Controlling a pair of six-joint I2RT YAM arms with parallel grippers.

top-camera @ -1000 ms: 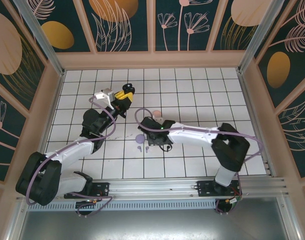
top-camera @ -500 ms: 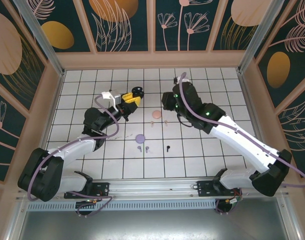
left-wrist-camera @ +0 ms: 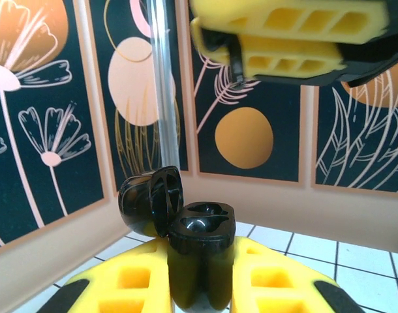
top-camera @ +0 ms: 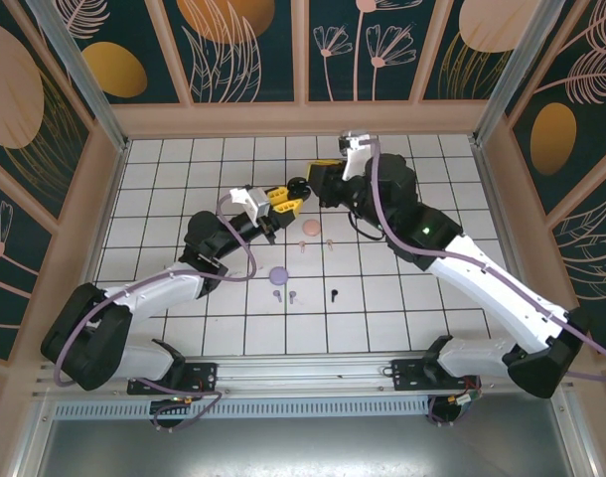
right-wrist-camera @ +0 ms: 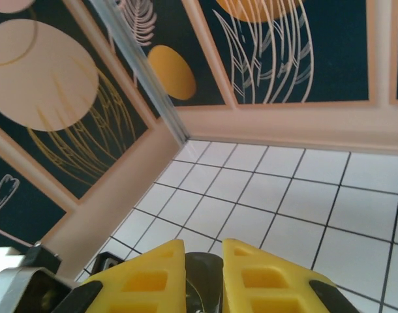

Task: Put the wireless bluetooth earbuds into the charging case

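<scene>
My left gripper [top-camera: 289,197] [left-wrist-camera: 200,255] is shut on the black charging case [top-camera: 299,186] [left-wrist-camera: 200,228] and holds it upright above the table. Its lid [left-wrist-camera: 150,199] is swung open to the left and both sockets look empty. Just above and right of the case is my right gripper [top-camera: 314,181] [right-wrist-camera: 203,251] [left-wrist-camera: 285,40], shut on a small black earbud [right-wrist-camera: 202,282] [left-wrist-camera: 237,64]. A second black earbud [top-camera: 334,293] lies on the tiles. Two pink earbuds [top-camera: 330,241] lie by a pink case [top-camera: 310,228]. Two lilac earbuds [top-camera: 291,296] lie by a purple case [top-camera: 278,274].
The white tiled table [top-camera: 402,298] is ringed by a low peach wall [top-camera: 303,119] with flower panels and a metal corner post [left-wrist-camera: 163,85]. The right arm's purple cable [top-camera: 382,214] loops over the back middle of the table.
My right gripper rose from the tiles near the black earbuds to the back, beside the case. One black earbud is left on the tiles. My left gripper carried the case rightward.
</scene>
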